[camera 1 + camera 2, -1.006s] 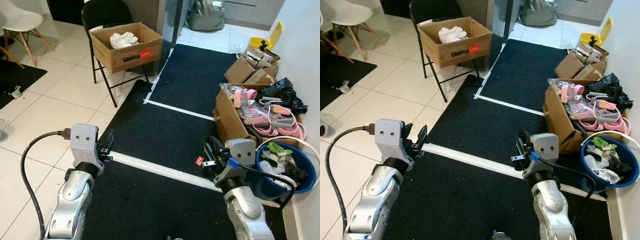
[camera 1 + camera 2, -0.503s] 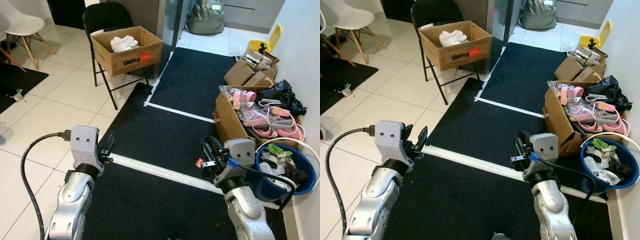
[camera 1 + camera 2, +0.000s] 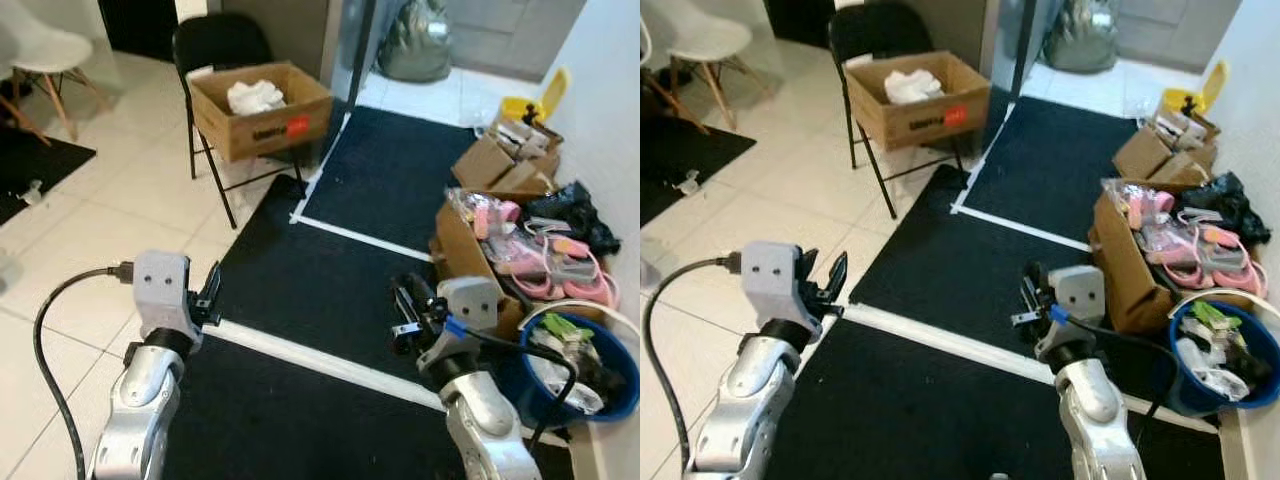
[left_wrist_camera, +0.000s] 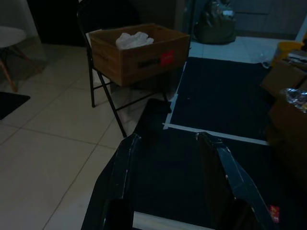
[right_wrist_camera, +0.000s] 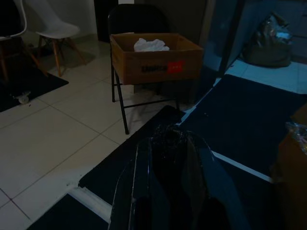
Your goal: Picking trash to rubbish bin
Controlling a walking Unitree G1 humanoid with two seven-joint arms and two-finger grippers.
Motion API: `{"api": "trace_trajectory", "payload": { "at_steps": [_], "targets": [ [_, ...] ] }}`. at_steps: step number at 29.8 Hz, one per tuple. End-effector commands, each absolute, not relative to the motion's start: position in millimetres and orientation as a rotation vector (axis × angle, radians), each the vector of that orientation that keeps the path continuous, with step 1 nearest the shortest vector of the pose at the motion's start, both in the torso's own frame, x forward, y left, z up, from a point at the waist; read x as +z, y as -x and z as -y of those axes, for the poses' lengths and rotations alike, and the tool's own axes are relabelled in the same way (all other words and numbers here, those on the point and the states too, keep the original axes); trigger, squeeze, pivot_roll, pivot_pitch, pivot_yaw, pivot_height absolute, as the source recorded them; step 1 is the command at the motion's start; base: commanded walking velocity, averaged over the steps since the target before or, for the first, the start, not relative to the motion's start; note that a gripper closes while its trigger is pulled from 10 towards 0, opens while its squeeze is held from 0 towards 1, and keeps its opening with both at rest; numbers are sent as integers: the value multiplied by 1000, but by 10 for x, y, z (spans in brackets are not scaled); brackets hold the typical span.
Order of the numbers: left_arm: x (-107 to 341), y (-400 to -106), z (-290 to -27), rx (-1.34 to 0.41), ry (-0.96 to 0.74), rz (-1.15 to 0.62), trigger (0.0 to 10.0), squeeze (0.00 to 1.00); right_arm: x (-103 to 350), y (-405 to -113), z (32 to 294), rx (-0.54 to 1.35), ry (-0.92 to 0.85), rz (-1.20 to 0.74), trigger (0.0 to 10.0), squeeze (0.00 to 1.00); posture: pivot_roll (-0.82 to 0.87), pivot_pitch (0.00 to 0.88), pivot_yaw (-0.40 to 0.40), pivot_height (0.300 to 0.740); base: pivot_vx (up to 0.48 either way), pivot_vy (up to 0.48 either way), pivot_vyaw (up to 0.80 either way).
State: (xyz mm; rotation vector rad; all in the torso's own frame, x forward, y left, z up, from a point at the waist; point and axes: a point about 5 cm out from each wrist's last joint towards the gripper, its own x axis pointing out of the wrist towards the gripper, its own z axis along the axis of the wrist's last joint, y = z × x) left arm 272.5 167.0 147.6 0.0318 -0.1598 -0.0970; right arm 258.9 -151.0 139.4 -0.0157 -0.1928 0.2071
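Note:
My right gripper hovers low over the black mat, just left of the blue tub that holds mixed rubbish. In the right wrist view its fingers stand close together on a crinkled black scrap. My left gripper is held out over the mat's left edge, open and empty; in the left wrist view its fingers are well apart. A small red scrap lies on the mat.
A cardboard box with white paper rests on a black folding chair. An open box of pink items, a black bag and more boxes line the right wall. White tape crosses the mat.
The whole picture has shifted a little and blurred, so the camera moved. Both arms keep much the same pose and the grippers hold the same state.

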Motion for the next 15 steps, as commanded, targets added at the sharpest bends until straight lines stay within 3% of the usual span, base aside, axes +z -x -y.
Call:
{"api": "trace_trajectory", "payload": {
  "at_steps": [1,15],
  "targets": [
    [1442,-2719,-1653,-110,-37,146,10000,0,1370,-2578,1559,189,24,177,10000,0,-30,125,-25,740,315,0,0],
    [1447,-2721,-1649,-106,-33,147,10000,0,1351,-2569,1578,190,20,165,10000,0,-26,141,-24,740,315,0,0]
  ]
}}
